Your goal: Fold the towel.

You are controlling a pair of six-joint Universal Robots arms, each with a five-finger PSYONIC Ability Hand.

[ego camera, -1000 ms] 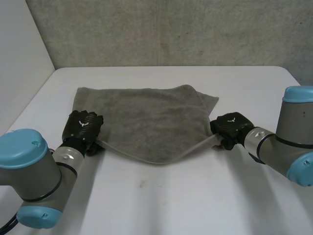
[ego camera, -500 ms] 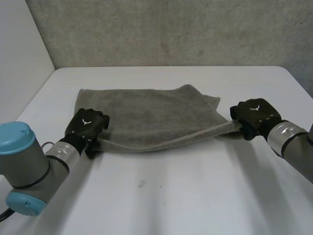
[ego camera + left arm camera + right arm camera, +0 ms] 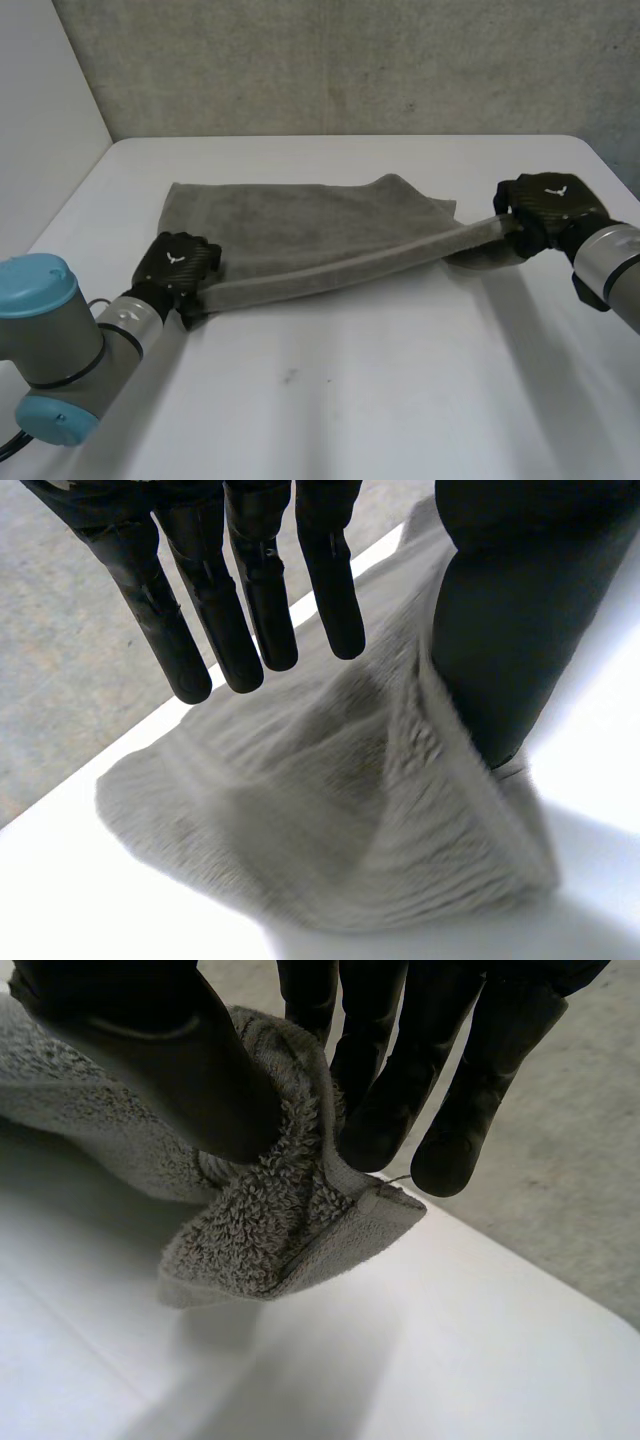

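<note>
The towel is lying spread on the white table, its near edge hanging clear of the surface as a taut band between the two hands. The left hand is gripping the near left corner low by the table, with the thumb clamping the cloth and the fingers open and clear of it. The right hand is pinching the near right corner between thumb and fingers, and is sitting higher. For a clean fold, both hands should be carrying that edge level and taut toward the far edge, matching corners before releasing.
</note>
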